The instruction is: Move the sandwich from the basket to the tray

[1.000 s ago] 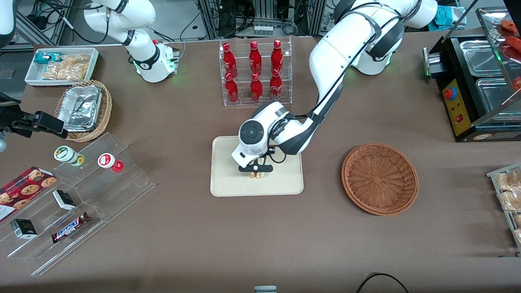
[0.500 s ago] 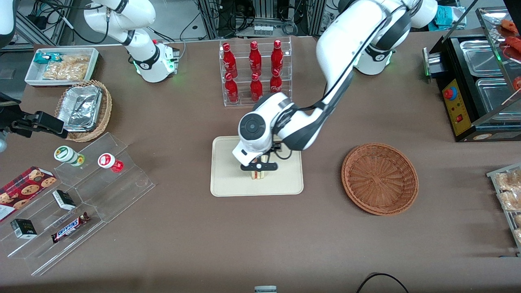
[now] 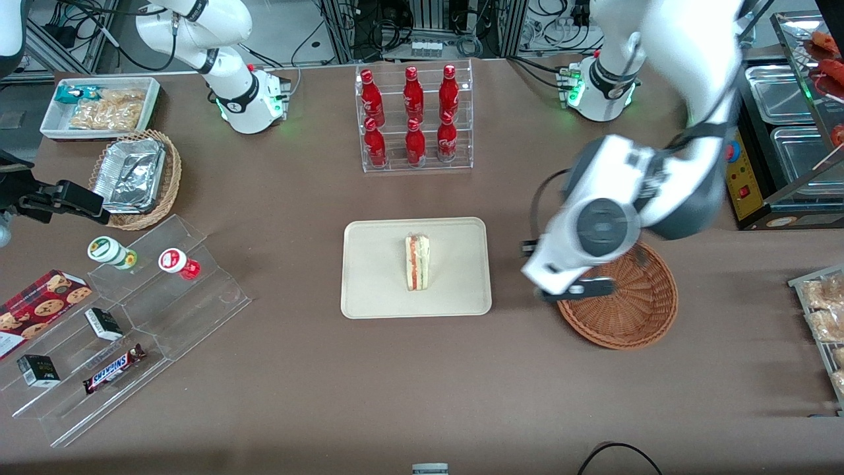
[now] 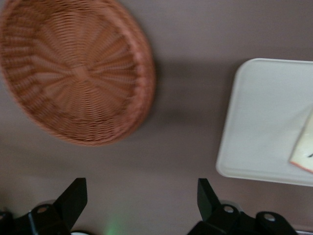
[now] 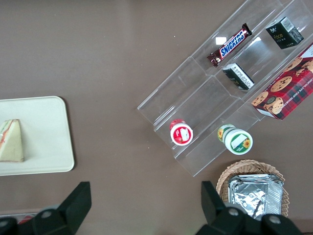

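Sandwich set on tray, gripper released above the basket's edge.

The sandwich (image 3: 417, 262) is laid on the tray (image 3: 369, 290), well apart from the gripper (image 3: 575, 290) toward the parked arm's end. The gripper is held with fingers (image 4: 73, 196) spread and nothing between them, over the rim of the basket (image 3: 633, 316); basket and tray are seen below it, table between them.

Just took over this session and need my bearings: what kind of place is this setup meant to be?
Probably a lab mock-up of a snack counter or convenience shop. Red bottles fill a clear rack, a tiered stand holds a Snickers bar, and the sandwich lies on the tray. The gripper hangs open over the empty basket.
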{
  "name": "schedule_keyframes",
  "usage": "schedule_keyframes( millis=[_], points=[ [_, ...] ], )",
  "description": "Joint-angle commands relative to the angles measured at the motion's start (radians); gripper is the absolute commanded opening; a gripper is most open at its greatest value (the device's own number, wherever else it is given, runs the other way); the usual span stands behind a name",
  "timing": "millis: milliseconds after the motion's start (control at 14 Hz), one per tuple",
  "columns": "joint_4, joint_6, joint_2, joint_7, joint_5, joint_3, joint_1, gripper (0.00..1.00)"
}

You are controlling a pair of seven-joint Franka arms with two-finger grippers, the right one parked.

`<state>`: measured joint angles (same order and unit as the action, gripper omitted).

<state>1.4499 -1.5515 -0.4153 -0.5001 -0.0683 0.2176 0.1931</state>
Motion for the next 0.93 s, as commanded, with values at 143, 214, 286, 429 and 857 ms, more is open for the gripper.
schedule_keyframes(
  millis=[143, 214, 286, 429, 857],
  points=[
    [0.116, 0.140, 0.283, 0.109, 0.010, 0.011, -0.155, 1.00],
    [0.112, 0.171, 0.320, 0.112, 0.010, 0.009, -0.179, 1.00],
    [0.106, 0.201, 0.354, 0.113, 0.010, 0.009, -0.202, 1.00],
    [0.098, 0.246, 0.415, 0.112, 0.009, 0.009, -0.227, 1.00],
    [0.093, 0.286, 0.463, 0.115, 0.005, 0.005, -0.251, 1.00]
  ],
)
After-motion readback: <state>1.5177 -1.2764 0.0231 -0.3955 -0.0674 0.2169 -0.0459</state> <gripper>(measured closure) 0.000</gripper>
